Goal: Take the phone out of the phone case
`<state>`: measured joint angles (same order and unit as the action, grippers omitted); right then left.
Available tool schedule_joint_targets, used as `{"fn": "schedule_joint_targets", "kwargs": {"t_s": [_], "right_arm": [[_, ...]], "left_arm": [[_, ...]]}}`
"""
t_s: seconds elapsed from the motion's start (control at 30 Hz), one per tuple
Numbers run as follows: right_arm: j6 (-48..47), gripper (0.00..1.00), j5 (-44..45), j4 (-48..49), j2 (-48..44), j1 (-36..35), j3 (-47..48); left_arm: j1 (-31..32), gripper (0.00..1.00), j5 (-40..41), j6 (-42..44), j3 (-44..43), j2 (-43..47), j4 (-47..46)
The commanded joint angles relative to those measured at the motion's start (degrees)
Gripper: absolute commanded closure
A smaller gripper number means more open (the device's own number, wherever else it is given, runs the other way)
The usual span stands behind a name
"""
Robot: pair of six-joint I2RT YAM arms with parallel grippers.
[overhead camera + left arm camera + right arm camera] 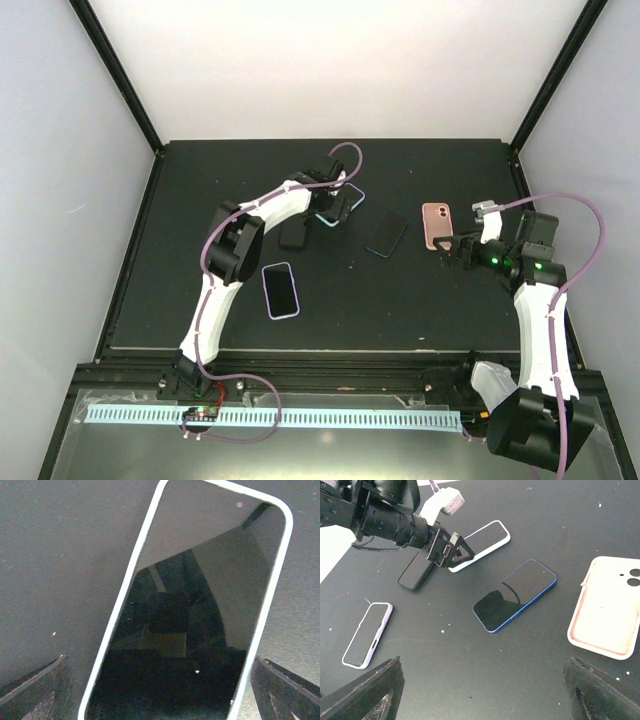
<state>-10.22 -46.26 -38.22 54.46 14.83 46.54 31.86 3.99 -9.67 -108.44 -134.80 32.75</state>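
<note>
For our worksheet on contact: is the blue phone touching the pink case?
Apart. The right wrist view shows bare table between the blue phone and the pink case.

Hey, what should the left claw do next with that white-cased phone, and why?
Probably ease down and close on the white-cased phone: the left claw is open and straddles the phone's long edges, with no grip on it visible yet.

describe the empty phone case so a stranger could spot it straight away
On the black table, look to the right side, close to the right gripper. The empty case lies flat there, right of the blue phone; it alone is pink, with camera holes and no dark screen.
</note>
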Motion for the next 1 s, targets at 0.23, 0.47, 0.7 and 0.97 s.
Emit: {"fn": "schedule_joint_targets", "kwargs": {"t_s": [0.23, 0.47, 0.7, 0.97], "right_arm": [[-1.56, 0.12, 0.69, -0.69, 3.25, 0.2, 2.22], [-1.84, 0.12, 0.64, -0.89, 3.66, 0.2, 2.31], [-2.01, 0.12, 0.47, -1.14, 3.44, 0.19, 2.28], [-1.99, 0.12, 0.23, -1.25, 3.21, 0.2, 2.32]], "left_arm": [[-0.3, 0.01, -6.85, 5.63, -3.66, -3.04, 3.17], [-0.3, 0.01, -3.87, 3.89, -3.87, -3.68, 6.12], [-0.08, 0.16, -0.14, 0.72, -0.63, -1.98, 6.37], [3.07, 0.33, -2.43, 0.68, 15.89, 9.99, 1.33]]}}
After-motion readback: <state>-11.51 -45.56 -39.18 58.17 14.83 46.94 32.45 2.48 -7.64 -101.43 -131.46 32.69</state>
